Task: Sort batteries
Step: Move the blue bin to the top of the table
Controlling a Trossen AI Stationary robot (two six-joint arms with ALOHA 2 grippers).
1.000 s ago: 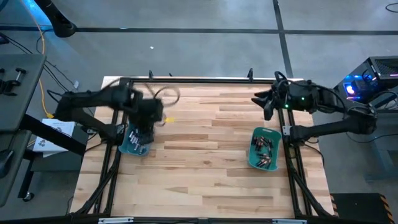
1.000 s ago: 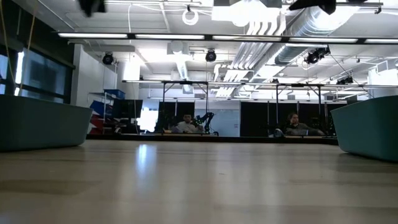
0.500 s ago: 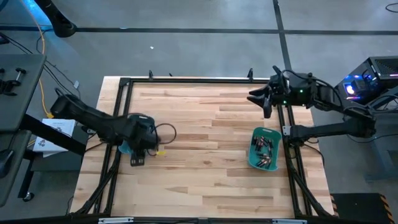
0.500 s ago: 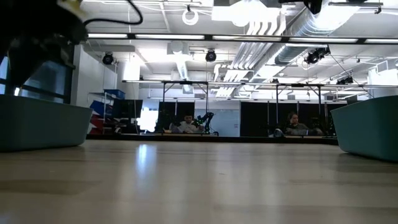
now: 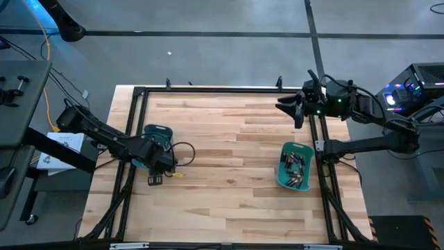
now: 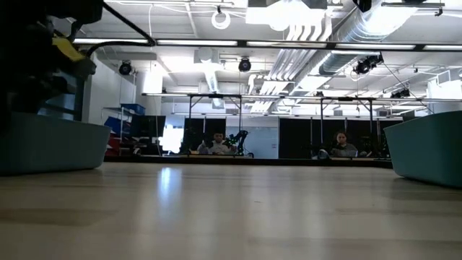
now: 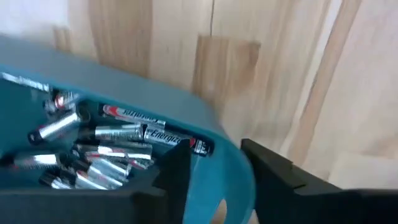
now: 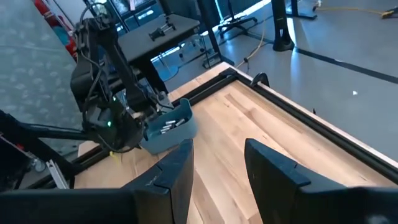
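**Batteries at risk of spilling if the left bin gets knocked**

Batteries (image 7: 118,134) lie heaped in the left bin (image 7: 186,112) at the table's (image 5: 229,187) left edge. These are silvery cells, one showing a red label. A second lot (image 5: 294,169) of dark cells fills the right bin (image 5: 303,148) near the right edge.

Risk: the left gripper (image 7: 217,171) sits low, with one finger (image 7: 174,174) inside the bin wall and the other outside. If the arm swings sideways it could drag or tip the bin and scatter the cells. If the fingers shut here, they would pinch the rim and miss any cell.

Pose: the left arm reaches in from the left edge, wrist bent down over the bin. Its fingers stand apart and I see the bin's rim between them. The right gripper (image 8: 217,158) waits high over the table's far right corner, well away from its bin, fingers parted and empty.
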